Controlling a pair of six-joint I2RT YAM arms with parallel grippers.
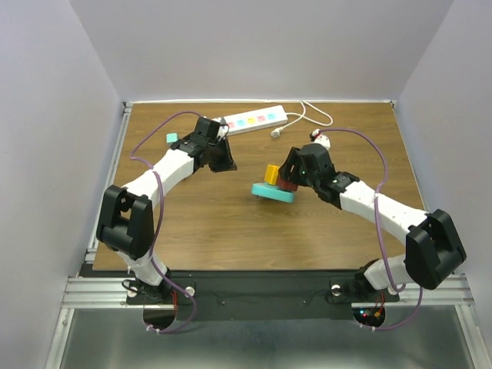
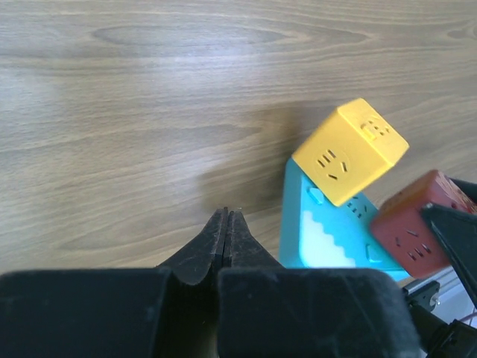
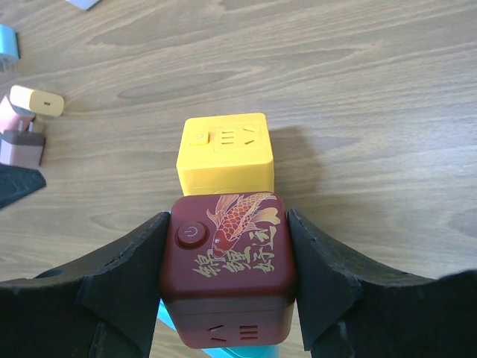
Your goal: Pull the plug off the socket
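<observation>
Socket, a long white plastic strip with square pastel faces, lies at 12 o'clock on the wood-grain surface, with its thin cord curling off toward 3 o'clock. The left end effector is fully closed on nothing, its black fingers pressed together. The right end effector grips a glossy dark red cube with a golden fish print. This cube stands on a teal block near the centre, close to but not touching a yellow cube.
</observation>
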